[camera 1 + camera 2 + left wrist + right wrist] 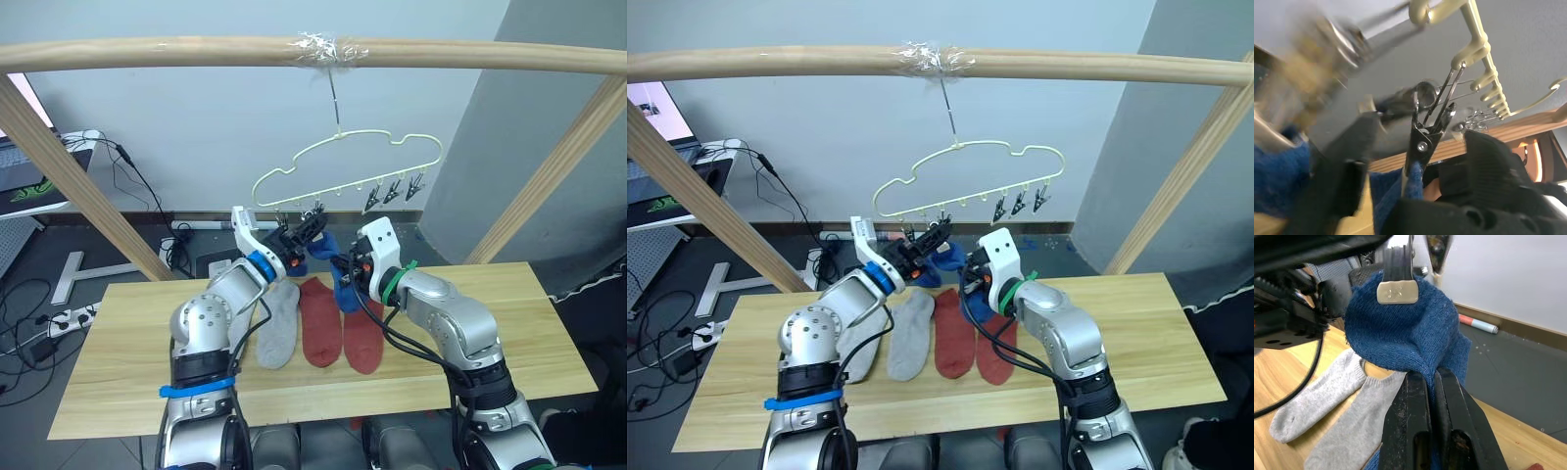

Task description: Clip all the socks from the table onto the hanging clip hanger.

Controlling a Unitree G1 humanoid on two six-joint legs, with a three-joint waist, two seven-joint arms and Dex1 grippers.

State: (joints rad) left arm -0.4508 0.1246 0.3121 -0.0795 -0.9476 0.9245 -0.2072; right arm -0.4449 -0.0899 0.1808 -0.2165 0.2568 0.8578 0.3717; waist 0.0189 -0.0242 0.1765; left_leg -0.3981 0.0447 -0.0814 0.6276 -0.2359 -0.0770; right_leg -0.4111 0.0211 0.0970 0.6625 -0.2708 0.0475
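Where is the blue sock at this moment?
The blue sock hangs above the table's far middle, its top in a hanger clip, pinched by the right claw, with the left claw beside it.

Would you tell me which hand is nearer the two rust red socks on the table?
Right. The right hand, shut on the blue sock, hangs just above the red socks; the left hand is higher, at the clips.

The right gripper (1432,382) pinches the blue sock (1405,335) between its 2 black fingers (1410,421), closed on the fabric. A metal clip (1397,286) bites the sock's upper edge. 2 grey socks (1337,404) lie beside each other on the wooden table (1283,377).
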